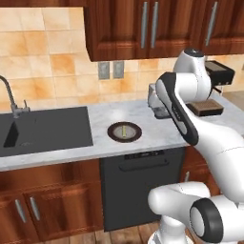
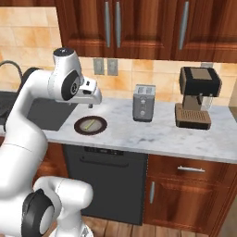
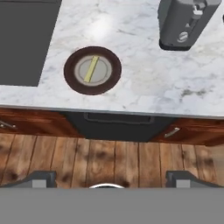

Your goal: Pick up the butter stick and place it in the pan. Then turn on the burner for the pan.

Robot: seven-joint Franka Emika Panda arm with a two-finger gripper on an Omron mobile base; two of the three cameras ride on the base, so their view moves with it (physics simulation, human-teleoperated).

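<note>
**Left base view: butter stick lies on a dark-rimmed plate, gripper well above the counter**

Left base view, from the left: a curved faucet (image 1: 12, 97) stands behind a dark sink (image 1: 43, 129) set into the marble counter (image 1: 157, 133). Just right of the sink sits a round plate (image 1: 124, 132) with a dark brown rim and a grey centre, and the butter stick (image 1: 124, 130) lies across that centre, a thin pale-yellow bar. Under the counter, below the plate, is a dark dishwasher (image 1: 140, 183). Further right, the white arm crosses in front of a toaster (image 1: 153, 97), and a coffee machine (image 1: 214, 90) stands at the far right against the tiled wall.

In the right base view the same order holds: sink corner, plate (image 2: 90, 125) with the butter stick (image 2: 90, 124), then the toaster (image 2: 144, 102) and the coffee machine (image 2: 198, 96), well apart from each other. The gripper (image 2: 91, 102) hangs above the plate, apart from it; I cannot tell there how far its fingers are spread.

In the hand view the two dark fingertips (image 3: 41, 178) rise far apart at the bottom edge, with nothing between them; the gripper (image 3: 111, 179) is spread wide and holds nothing. The butter stick (image 3: 91, 69) lies tilted on the plate (image 3: 92, 70), with the sink at the left and the toaster (image 3: 186, 22) at the upper right.
</note>
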